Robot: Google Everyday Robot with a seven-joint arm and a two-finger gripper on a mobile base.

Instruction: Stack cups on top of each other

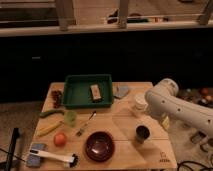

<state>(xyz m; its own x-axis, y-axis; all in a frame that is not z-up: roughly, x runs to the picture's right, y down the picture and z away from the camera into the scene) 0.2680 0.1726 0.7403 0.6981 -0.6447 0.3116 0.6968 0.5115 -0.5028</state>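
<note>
A cream-white cup (140,105) stands upright on the wooden table (125,120), right of centre, close against my white arm (172,105). A smaller dark cup (142,133) with a shiny rim stands in front of it, near the table's right front. A pale green cup (70,117) stands apart on the left side. All three cups stand separately. My gripper (165,123) hangs below the arm at the table's right edge, right of the dark cup and not touching any cup.
A wide dark red bowl (99,146) sits at the front centre. A green tray (75,97) holding a small brown box (95,92) stands at the back. A banana (47,129), an orange fruit (60,139), a fork (86,124) and a brush (50,156) lie on the left.
</note>
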